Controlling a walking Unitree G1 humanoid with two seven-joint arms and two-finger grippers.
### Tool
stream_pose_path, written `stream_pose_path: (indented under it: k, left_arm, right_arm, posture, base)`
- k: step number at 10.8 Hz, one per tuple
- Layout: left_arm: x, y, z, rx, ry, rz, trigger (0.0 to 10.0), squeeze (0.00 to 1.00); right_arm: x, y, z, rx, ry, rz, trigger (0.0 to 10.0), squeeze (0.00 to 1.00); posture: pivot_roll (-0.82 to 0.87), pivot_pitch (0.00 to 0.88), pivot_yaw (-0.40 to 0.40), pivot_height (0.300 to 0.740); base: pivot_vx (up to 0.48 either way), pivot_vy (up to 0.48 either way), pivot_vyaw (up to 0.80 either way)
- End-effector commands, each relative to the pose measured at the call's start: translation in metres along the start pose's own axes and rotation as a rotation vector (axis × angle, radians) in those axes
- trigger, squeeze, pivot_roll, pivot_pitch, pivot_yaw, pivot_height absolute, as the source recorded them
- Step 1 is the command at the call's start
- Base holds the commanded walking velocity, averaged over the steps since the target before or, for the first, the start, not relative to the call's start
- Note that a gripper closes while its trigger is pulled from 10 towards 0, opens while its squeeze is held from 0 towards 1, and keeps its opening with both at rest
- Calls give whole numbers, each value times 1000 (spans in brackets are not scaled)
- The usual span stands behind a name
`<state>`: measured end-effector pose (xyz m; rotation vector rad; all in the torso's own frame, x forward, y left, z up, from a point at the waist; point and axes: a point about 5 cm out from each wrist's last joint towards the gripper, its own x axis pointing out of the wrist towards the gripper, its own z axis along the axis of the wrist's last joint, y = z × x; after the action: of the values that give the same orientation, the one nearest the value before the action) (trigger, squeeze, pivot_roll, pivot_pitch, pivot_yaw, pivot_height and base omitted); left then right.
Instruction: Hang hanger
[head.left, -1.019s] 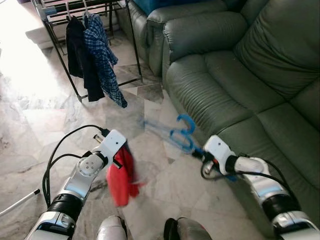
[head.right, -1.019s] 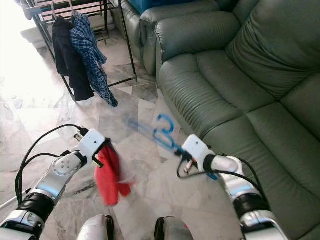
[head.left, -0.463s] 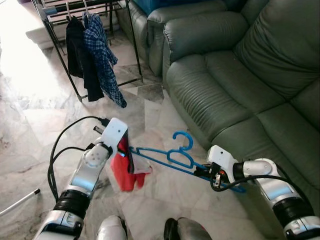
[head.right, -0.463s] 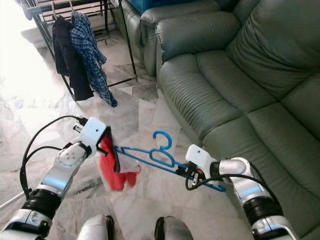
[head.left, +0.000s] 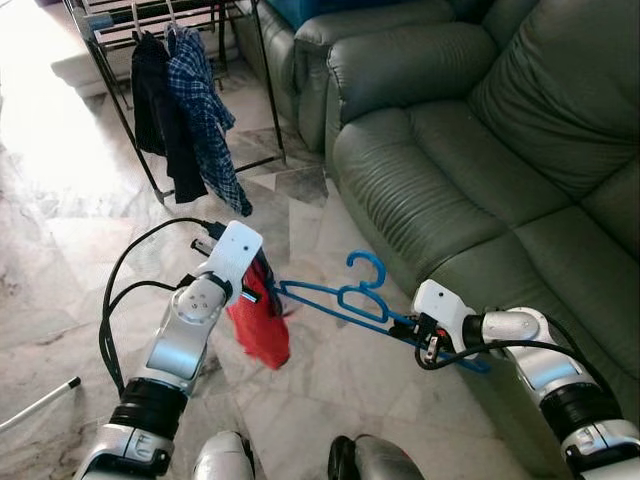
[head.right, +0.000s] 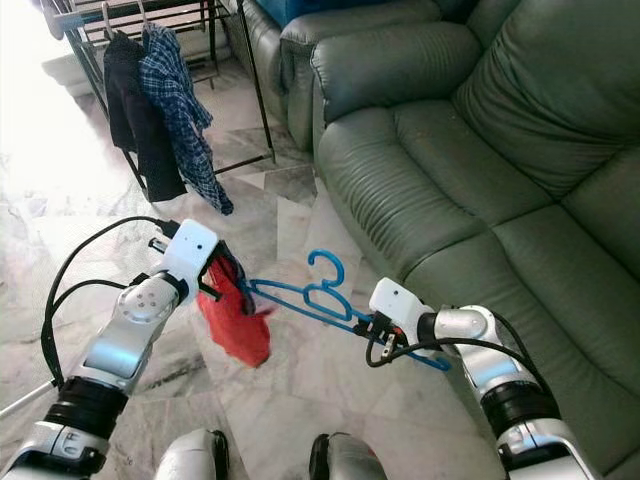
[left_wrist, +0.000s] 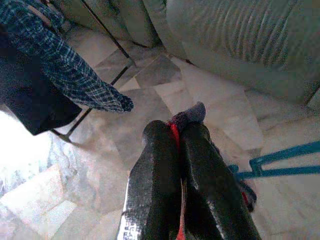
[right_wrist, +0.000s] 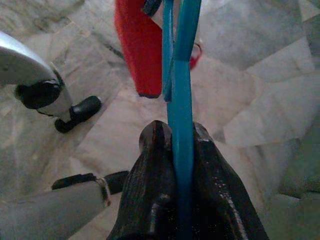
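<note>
Your right gripper (right_wrist: 175, 145) is clamped on the blue hanger (head.left: 345, 300), which reaches across to your left gripper (left_wrist: 177, 132). That one pinches the red cloth (head.left: 262, 325), hanging below it.

Daylight from the far left corner
Glare bleaches the floor (head.left: 50, 130) there; sofa (head.left: 480, 150) sits dimmer; wrist views soft.

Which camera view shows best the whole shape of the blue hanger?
The left eye view: the blue hanger appears whole there, hook up, between the left gripper and the right gripper; the right eye view is nearly the same. The right wrist view gives its bar clamped in the jaws. The left wrist view gives one end.
</note>
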<state>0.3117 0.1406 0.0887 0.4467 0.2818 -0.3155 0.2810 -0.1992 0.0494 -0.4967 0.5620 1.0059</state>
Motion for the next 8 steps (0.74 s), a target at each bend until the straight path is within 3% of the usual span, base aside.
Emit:
stream_pose_path:
  k: [1,5,6,8]
  left_arm:
    - [-3,0,4,10,-7,10,10000,0]
    - [-4,1,13,-4,5,11,10000,0]
    - [-2,3,12,7,5,56,10000,0]
    - [1,7,3,4,49,124,10000,0]
  right_arm:
    - [-5,-6,-2,-9,14,-34,10000,0]
    - [-9,-21,-1,-26,39,-161,10000,0]
    - [-10,-15,7,-24,-21,-82,10000,0]
    - [-28,-14,13,-68,-34,3,10000,0]
  posture:
    - [-16,137,-55,740]
    - [-20,134,-59,740]
    - [-20,135,-61,740]
    - [-25,136,-59,740]
  base:
    - [0,0,0]
    - [0,0,0]
    - [0,0,0]
    - [0,0,0]
